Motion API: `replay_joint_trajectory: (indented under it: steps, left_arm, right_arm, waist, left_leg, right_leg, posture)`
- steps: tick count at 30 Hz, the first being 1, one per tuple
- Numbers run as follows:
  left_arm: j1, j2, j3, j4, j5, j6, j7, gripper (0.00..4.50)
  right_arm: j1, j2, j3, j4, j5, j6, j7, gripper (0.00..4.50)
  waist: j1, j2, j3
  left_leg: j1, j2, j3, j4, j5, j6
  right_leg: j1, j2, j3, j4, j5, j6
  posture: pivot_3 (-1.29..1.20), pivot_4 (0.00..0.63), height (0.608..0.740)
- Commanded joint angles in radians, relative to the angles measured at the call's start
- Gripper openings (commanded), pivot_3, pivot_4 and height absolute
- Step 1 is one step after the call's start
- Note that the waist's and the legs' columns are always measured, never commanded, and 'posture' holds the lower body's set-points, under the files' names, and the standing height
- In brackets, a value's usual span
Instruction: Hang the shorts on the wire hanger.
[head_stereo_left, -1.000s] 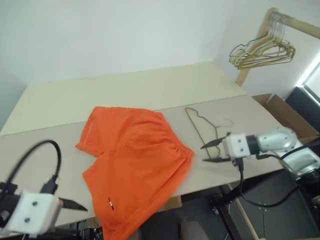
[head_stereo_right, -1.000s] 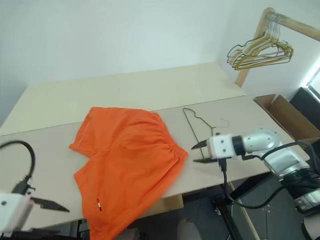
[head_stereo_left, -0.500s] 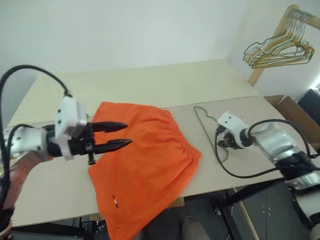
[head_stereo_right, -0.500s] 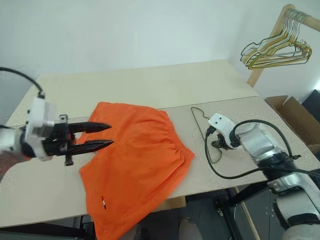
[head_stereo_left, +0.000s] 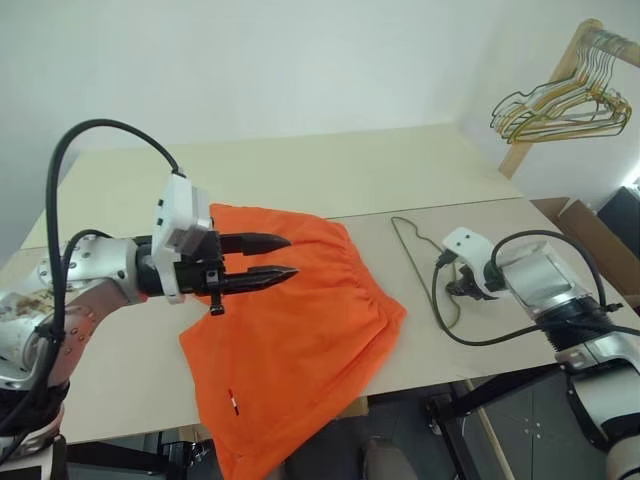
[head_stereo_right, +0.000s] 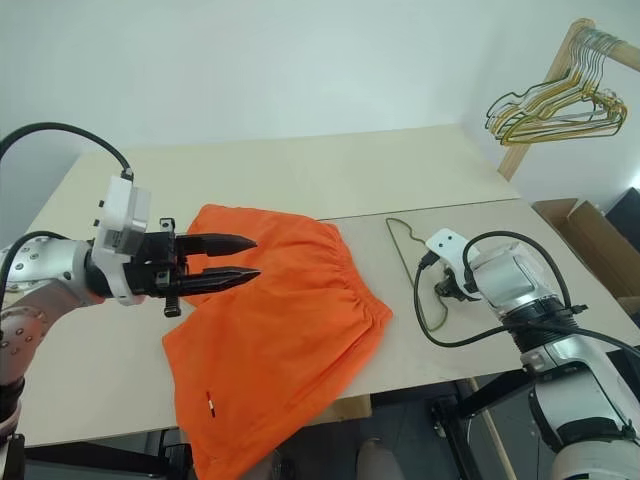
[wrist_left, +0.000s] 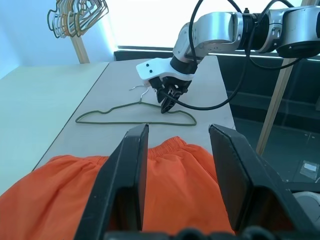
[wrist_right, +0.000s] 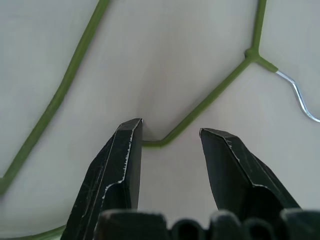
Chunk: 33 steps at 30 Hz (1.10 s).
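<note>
We note bright orange fabric shorts (head_stereo_left: 290, 330) flat on the beige table (head_stereo_left: 330, 170); left gripper (head_stereo_left: 282, 256) hovers above, unclenched. Right gripper (wrist_right: 167, 132), parted, straddles the thin olive wire hanger (wrist_left: 135, 116) beside the shorts.

The two head views looked forward and down from above both arms onto the table (head_stereo_left: 300, 170), the pair offset only slightly sideways and sharing nearly the whole scene. Both took in the left gripper (head_stereo_left: 285, 257) over the shorts (head_stereo_left: 300, 330) and the right gripper (wrist_left: 167, 102) tipped down at the wire hanger (wrist_left: 135, 116). The left wrist view looked almost level along its own fingers (wrist_left: 127, 185), across the shorts' waistband toward the right gripper well beyond, so it shared the hanger with the head views. The right wrist view sat very close, facing steeply down between its parted fingers (wrist_right: 117, 170) at the hanger's wire.
</note>
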Motion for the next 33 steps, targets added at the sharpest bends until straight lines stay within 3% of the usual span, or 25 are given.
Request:
replay_joint_trajectory:
  steps: [1, 2, 5, 11, 19, 25, 30, 33]
  left_arm:
    - [-0.002, 0.018, 0.034, 0.0, 0.0, -0.003, -0.011, 2.08]
    - [-0.001, 0.02, 0.036, -0.001, 0.0, -0.004, -0.012, 2.08]
    - [0.0, 0.024, 0.038, 0.0, 0.002, -0.005, -0.019, 2.12]
    - [-0.01, 0.031, 0.036, 0.014, 0.012, -0.011, -0.028, 2.12]
    - [0.008, 0.023, 0.041, 0.006, 0.011, -0.012, -0.02, 2.12]
    - [0.016, 0.019, 0.043, 0.003, 0.008, -0.009, -0.006, 2.12]
    - [0.012, 0.022, 0.053, 0.007, 0.002, -0.005, 0.004, 2.12]
    - [-0.006, 0.027, 0.065, 0.027, -0.004, -0.003, 0.006, 2.12]
  right_arm:
    - [0.038, -0.002, 0.028, -0.009, 0.027, 0.109, 0.056, 2.27]
    - [0.04, -0.002, 0.031, -0.013, 0.029, 0.129, 0.06, 2.27]
    - [0.036, 0.017, 0.04, 0.004, 0.023, 0.166, 0.055, 1.68]
    - [-0.022, 0.092, -0.031, 0.142, 0.006, 0.173, -0.019, 0.01]
    - [-0.155, 0.217, -0.247, 0.355, 0.021, 0.285, -0.179, 0.01]
    - [-0.171, 0.272, -0.349, 0.416, 0.011, 0.175, -0.295, 0.01]
    - [-0.172, 0.256, -0.362, 0.293, 0.017, 0.084, -0.293, 0.01]
    - [-0.177, 0.221, -0.356, 0.15, 0.038, 0.093, -0.25, 0.01]
  waist:
    - [0.006, -0.001, 0.0]
    - [0.007, -0.001, 0.001]
    - [0.01, -0.002, 0.001]
    - [0.008, -0.011, -0.002]
    - [-0.001, -0.014, -0.003]
    - [-0.019, -0.014, -0.003]
    - [-0.02, -0.011, 0.001]
    - [-0.02, 0.0, 0.013]
  left_leg:
    - [0.002, 0.0, 0.0, 0.0, 0.0, 0.0]
    - [0.005, 0.0, 0.0, -0.001, 0.0, 0.001]
    - [0.006, 0.001, 0.0, -0.001, -0.001, 0.001]
    - [0.007, 0.001, 0.0, -0.001, -0.001, 0.001]
    - [0.007, 0.005, 0.0, -0.002, -0.001, 0.001]
    - [0.007, 0.006, 0.0, -0.004, -0.001, 0.001]
    - [0.006, 0.005, 0.001, -0.004, -0.001, 0.001]
    - [0.003, 0.005, 0.001, -0.004, -0.001, 0.001]
  right_leg:
    - [0.002, 0.0, 0.0, -0.001, 0.0, 0.0]
    - [0.005, 0.0, 0.0, -0.002, 0.0, 0.0]
    - [0.007, 0.001, 0.0, -0.002, 0.0, 0.0]
    - [0.007, 0.001, -0.001, -0.003, 0.0, 0.0]
    - [0.008, 0.006, 0.0, -0.01, 0.005, -0.003]
    - [0.008, 0.006, 0.0, -0.01, 0.005, -0.003]
    - [0.007, 0.006, 0.001, -0.01, 0.006, -0.003]
    - [0.003, 0.006, 0.002, -0.01, 0.006, -0.003]
  posture:
    - [-0.03, 0.1, 0.74]
    - [-0.03, 0.101, 0.74]
    - [-0.03, 0.101, 0.74]
    - [-0.03, 0.103, 0.74]
    - [-0.05, 0.108, 0.74]
    - [-0.06, 0.114, 0.74]
    - [-0.06, 0.11, 0.74]
    - [-0.07, 0.098, 0.74]
